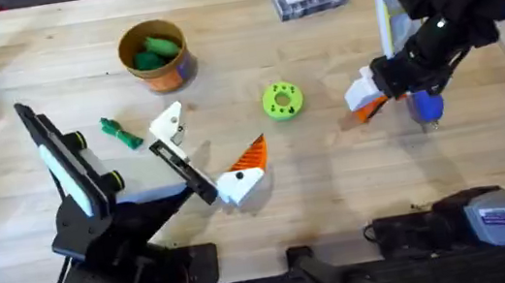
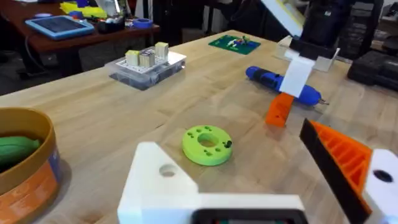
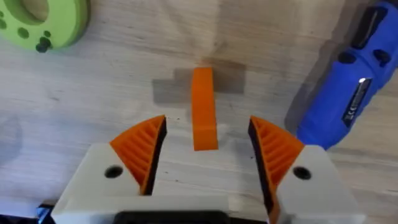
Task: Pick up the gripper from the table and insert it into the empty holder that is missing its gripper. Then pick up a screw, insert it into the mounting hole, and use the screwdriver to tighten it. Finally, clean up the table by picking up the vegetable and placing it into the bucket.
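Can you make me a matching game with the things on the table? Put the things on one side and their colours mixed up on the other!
Things:
1. screwdriver
2. vegetable
3. holed disc
4. empty holder

Colours:
A. bright green
B. white
C. blue
D. dark green

Pairs: 1-C, 2-D, 3-A, 4-B

Wooden table (image 1: pixel 336 179) bears screwdriver (image 1: pixel 427 106), vegetable (image 1: pixel 120 131), bucket (image 1: pixel 156 55).
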Robot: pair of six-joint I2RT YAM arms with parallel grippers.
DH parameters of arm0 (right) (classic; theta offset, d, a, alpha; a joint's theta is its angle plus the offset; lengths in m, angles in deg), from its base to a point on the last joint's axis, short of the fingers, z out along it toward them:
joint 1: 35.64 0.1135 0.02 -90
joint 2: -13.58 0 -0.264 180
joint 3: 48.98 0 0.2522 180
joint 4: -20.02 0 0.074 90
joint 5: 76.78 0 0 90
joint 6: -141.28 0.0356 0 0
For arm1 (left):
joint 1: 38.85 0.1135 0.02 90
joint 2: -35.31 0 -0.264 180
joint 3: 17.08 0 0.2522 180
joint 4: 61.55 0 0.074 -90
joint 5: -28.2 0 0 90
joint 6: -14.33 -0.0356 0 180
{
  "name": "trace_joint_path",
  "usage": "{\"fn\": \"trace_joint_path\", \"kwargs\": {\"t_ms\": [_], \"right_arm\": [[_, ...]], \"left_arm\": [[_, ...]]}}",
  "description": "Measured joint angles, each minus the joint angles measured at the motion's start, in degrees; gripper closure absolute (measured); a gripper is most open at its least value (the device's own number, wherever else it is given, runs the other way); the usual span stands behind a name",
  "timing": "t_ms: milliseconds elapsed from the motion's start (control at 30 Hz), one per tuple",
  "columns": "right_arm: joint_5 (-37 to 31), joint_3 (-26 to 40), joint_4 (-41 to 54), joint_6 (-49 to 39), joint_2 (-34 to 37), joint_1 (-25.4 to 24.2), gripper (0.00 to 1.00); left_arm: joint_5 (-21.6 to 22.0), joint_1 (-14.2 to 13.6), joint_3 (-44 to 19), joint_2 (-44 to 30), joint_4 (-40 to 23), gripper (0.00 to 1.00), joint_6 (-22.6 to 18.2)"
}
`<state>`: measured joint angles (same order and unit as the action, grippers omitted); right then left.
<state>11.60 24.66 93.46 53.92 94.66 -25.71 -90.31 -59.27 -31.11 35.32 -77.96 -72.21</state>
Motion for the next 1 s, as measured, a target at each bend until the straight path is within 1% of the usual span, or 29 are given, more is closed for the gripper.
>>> {"fn": "trace_joint_path", "kwargs": {"t_ms": [100, 133, 167, 200, 267, 300, 367, 400, 433, 600, 700, 833, 900, 1000], "right_arm": [[0.0, 0.0, 0.0, 0.0, 1.6, 0.0, 0.179], [0.0, 0.0, 0.0, 0.0, 2.0, 0.0, 0.192], [0.1, 0.0, 0.1, 0.1, 2.2, 0.0, 0.230], [0.1, 0.0, 0.1, 0.1, 2.4, 0.0, 0.294], [0.3, 0.0, 0.1, 0.2, 2.6, 0.0, 0.490], [0.4, 0.0, 0.0, 0.2, 2.6, 0.0, 0.599], [0.4, 0.0, 0.0, 0.2, 2.6, 0.0, 0.868], [0.4, 0.0, -0.1, 0.2, 2.6, 0.0, 0.954], [0.4, 0.0, -0.2, 0.3, 2.5, 0.0, 0.982], [0.6, 0.0, -0.1, 0.3, 2.5, 0.0, 0.988], [4.4, 0.0, -0.3, -1.4, 1.8, -0.2, 0.990], [15.9, 0.1, -2.0, -5.8, -0.3, -0.2, 0.992], [22.5, 0.2, -4.4, -7.2, -1.0, -0.3, 0.992], [33.0, 0.4, -8.1, -8.4, -1.0, -0.3, 0.992]], "left_arm": [[0.0, 0.0, 0.0, 0.0, 0.0, 0.006, 0.0], [0.0, 0.0, 0.0, 0.0, 0.0, 0.006, 0.0], [0.0, 0.0, 0.0, 0.0, 0.0, 0.006, 0.0], [0.0, 0.0, 0.0, 0.0, 0.0, 0.006, 0.0], [0.0, 0.0, 0.0, 0.0, 0.0, 0.006, 0.0], [0.0, 0.0, 0.0, 0.0, 0.0, 0.006, 0.0], [0.0, 0.0, 0.0, 0.0, 0.0, 0.006, 0.0], [0.0, 0.0, 0.0, 0.0, 0.0, 0.006, 0.0], [0.0, 0.0, 0.0, 0.0, 0.0, 0.006, 0.0], [0.0, 0.0, 0.0, 0.0, 0.0, 0.006, 0.0], [0.0, 0.0, 0.0, 0.0, 0.0, 0.006, 0.0], [-0.1, 0.0, 0.0, 0.0, 0.0, 0.006, 0.0], [-0.4, 0.0, 0.0, 0.0, 0.0, 0.006, 0.0], [-2.0, 0.0, 0.0, 0.0, 0.0, 0.006, 0.0]]}}
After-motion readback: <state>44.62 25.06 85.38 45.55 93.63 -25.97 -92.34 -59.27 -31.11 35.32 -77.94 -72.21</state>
